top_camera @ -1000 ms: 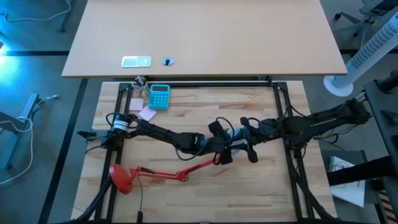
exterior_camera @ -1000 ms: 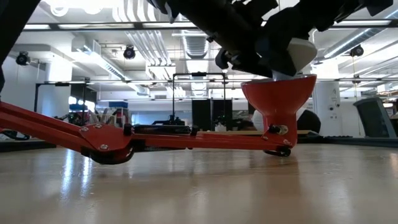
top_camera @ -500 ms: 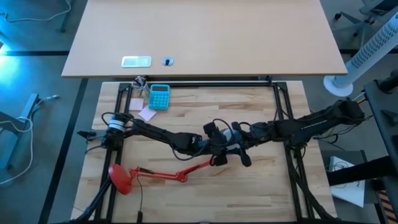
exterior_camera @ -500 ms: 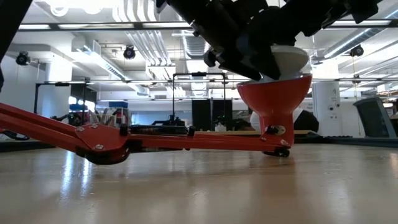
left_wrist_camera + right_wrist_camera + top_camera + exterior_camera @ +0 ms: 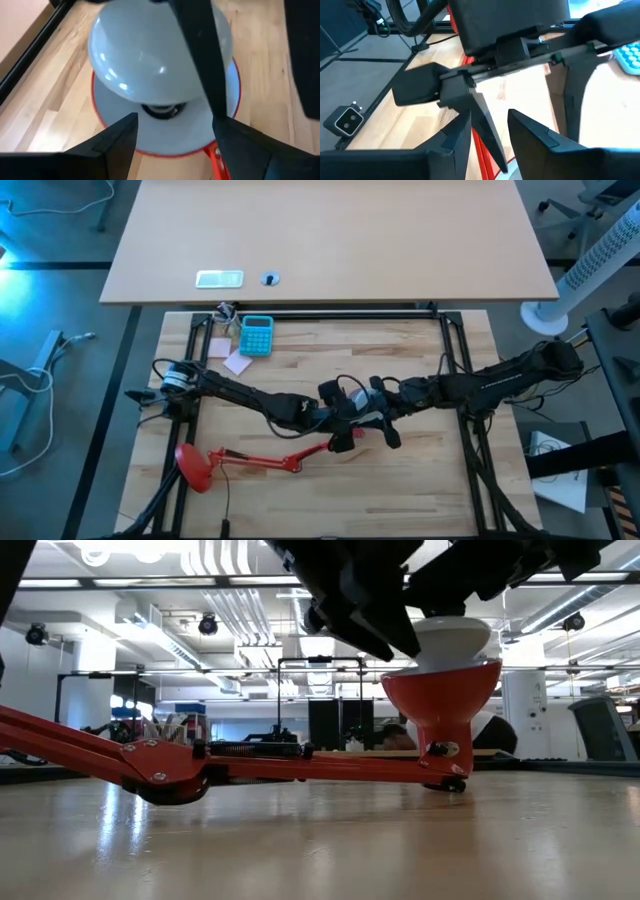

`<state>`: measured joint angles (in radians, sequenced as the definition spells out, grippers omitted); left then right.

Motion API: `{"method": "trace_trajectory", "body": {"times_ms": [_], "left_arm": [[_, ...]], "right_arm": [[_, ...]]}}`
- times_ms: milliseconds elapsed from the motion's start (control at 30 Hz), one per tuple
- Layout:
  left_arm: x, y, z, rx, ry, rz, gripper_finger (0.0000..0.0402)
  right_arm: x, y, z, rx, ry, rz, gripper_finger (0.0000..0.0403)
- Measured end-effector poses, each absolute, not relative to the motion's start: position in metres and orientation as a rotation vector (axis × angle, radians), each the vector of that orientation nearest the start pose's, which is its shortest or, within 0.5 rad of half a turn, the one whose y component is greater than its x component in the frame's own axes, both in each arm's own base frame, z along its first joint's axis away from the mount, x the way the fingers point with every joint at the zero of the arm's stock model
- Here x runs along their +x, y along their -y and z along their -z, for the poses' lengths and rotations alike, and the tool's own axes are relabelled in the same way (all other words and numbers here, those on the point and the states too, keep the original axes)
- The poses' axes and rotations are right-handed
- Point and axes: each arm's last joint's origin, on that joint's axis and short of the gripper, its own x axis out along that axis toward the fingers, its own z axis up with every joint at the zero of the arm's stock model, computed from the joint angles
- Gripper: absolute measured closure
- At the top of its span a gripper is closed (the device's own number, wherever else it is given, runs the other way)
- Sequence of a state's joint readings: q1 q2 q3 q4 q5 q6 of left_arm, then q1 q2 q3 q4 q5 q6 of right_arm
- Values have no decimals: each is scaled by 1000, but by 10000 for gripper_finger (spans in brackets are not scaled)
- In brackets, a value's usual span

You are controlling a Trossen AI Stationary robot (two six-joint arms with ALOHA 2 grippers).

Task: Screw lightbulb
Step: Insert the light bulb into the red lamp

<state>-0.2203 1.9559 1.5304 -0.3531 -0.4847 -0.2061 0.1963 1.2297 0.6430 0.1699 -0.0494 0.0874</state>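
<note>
Lightbulb (image 5: 452, 640) sits dome-up in the mouth of the red lamp shade (image 5: 442, 700), mid-table – neck down inside the cone. Left gripper (image 5: 172, 131) open beside shade and bulb, gripping neither. Right gripper (image 5: 385, 430) just beside it; grip state indeterminate.

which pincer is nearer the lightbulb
Left. The left pincer is open right by the lightbulb in the red shade; the right pincer hangs beside it.

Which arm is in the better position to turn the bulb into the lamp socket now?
Probably left: in its wrist view the lightbulb sits directly ahead, over the red lamp shade, with the left gripper open beside it. The right gripper faces the other arm.
</note>
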Motion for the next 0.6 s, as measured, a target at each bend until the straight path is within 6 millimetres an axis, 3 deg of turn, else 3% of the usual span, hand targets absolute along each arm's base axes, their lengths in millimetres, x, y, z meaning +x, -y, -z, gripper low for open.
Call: {"method": "trace_trajectory", "body": {"times_ms": [367, 600], "left_arm": [[412, 90, -247, 30, -723, -359, 154], [413, 92, -248, -5, -698, -367, 154]], "right_arm": [[261, -54, -226, 76, -370, -256, 275], [255, -53, -238, 102, -337, -262, 282]]}}
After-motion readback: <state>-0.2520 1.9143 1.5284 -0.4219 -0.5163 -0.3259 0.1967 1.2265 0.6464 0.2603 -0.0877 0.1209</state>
